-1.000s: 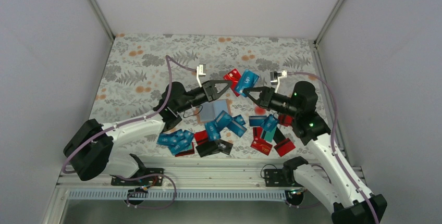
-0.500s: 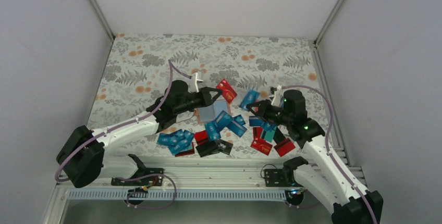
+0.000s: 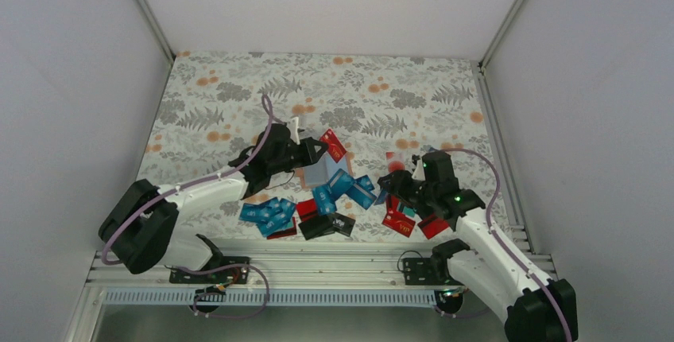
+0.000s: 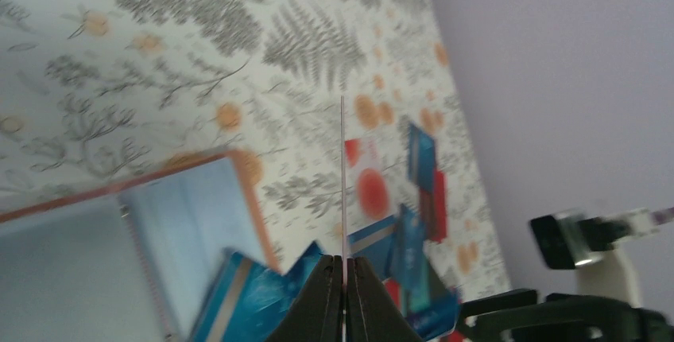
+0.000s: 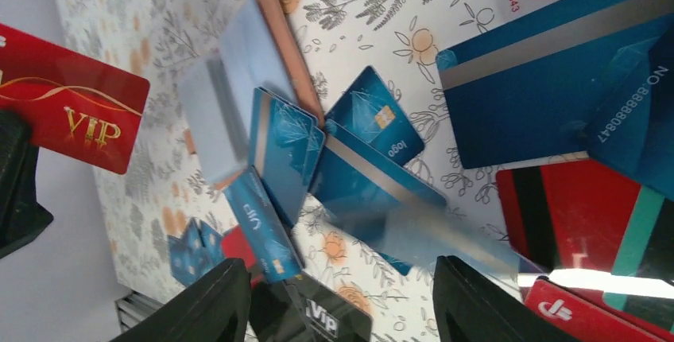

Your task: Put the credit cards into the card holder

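My left gripper is shut on a red VIP card, held over the far edge of the card holder. In the left wrist view that card shows edge-on between the closed tips of the left gripper, with the tan-rimmed card holder below left. My right gripper hangs open low over the credit cards. In its wrist view a blurred blue card lies loose between the spread fingers of the right gripper.
More blue cards lie near the front left. A black VIP card and red cards sit by the front rail. Grey walls close in the floral table on three sides.
My right arm pulled back and down toward the pile, and its gripper opened, letting go of the blue card. The left gripper carried the red card back and down toward the holder.
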You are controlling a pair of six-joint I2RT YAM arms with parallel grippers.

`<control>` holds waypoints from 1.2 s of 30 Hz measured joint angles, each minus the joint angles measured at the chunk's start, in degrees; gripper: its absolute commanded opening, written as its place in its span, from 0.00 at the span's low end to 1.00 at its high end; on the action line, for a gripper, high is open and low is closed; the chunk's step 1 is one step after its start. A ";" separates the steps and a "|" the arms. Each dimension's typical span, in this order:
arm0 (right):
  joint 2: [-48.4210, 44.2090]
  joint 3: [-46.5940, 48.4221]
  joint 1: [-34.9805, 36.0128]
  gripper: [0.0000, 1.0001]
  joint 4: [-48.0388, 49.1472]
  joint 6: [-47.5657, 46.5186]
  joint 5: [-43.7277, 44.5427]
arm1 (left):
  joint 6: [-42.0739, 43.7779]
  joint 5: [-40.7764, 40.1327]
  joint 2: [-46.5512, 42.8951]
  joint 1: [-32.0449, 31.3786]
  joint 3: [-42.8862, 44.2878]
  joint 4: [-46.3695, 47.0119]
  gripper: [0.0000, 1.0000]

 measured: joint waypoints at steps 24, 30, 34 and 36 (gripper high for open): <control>37.05 17.97 1.40 0.48 12.00 -15.08 -7.54 | 13.49 0.33 12.59 7.67 9.44 -18.75 0.03; 40.76 18.64 1.44 0.46 13.64 -16.15 -8.33 | 13.25 2.69 12.59 7.67 9.40 -17.05 0.02; 42.47 18.69 1.44 0.45 14.71 -16.46 -8.61 | 13.03 3.69 12.59 7.67 9.40 -17.00 0.02; 43.25 18.69 1.44 0.44 15.10 -16.61 -8.79 | 12.90 4.04 12.57 7.69 9.40 -17.00 0.02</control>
